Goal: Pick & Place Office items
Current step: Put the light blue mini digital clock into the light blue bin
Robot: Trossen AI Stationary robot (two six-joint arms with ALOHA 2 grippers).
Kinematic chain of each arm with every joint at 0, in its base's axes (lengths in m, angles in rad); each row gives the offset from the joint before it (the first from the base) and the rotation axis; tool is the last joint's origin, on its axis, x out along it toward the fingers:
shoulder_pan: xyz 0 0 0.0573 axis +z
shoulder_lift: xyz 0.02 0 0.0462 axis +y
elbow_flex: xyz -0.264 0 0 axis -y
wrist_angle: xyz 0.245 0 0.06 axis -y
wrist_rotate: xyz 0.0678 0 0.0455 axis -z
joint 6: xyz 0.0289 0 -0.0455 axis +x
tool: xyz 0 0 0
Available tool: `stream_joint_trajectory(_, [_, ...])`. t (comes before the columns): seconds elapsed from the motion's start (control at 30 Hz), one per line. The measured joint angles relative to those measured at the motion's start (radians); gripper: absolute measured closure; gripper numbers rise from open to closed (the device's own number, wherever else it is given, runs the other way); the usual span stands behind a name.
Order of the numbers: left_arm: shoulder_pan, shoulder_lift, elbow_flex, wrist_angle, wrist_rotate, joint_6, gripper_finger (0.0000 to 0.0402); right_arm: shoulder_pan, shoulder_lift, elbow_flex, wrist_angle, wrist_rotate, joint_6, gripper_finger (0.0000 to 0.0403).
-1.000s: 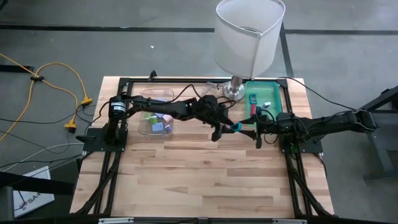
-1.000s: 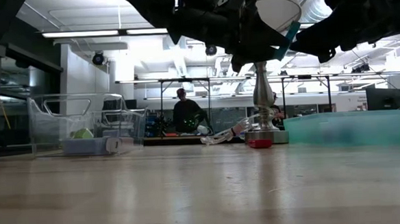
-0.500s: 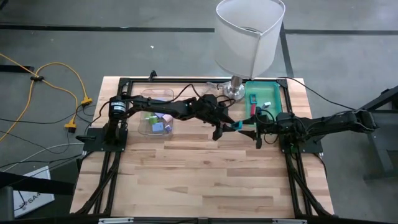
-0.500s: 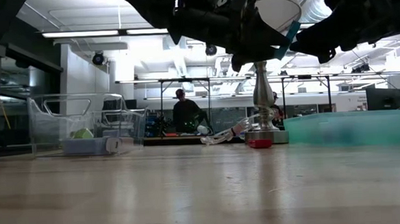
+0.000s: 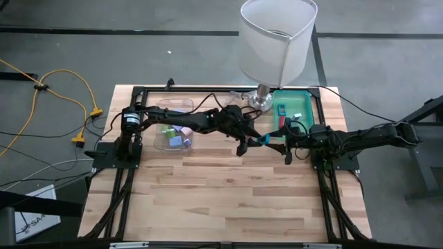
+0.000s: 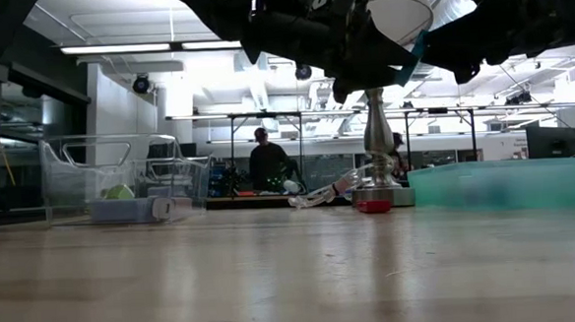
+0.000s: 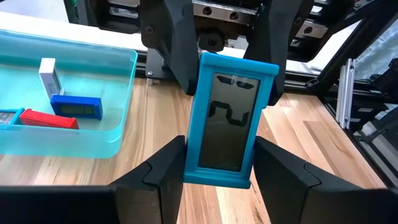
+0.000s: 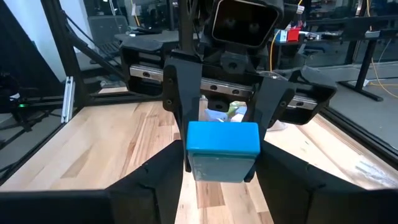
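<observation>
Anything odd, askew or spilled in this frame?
Nothing spilled. One oddity: the blue timer hangs in mid-air between both arms, the left end effector shut on one end while the right end effector's fingers flank the other. A small red piece lies loose beside the lamp base.

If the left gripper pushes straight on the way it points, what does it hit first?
Most likely the right gripper facing it: the blue item in the left gripper already reaches between the right gripper's fingers, both arms above the table.
</observation>
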Motion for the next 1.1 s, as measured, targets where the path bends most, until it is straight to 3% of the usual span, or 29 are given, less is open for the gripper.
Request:
stream_joint_trajectory(0.9, [0.0,0.0,0.0,0.033,0.003,0.003,0.0238,0.0,0.0,0.0,0.044,-0.027,-0.001,0.0222])
stream_joint_trajectory(1.1, [0.0,0.0,0.0,0.032,0.003,-0.002,0.0238,0.0,0.0,0.0,0.044,-0.027,-0.002,0.025])
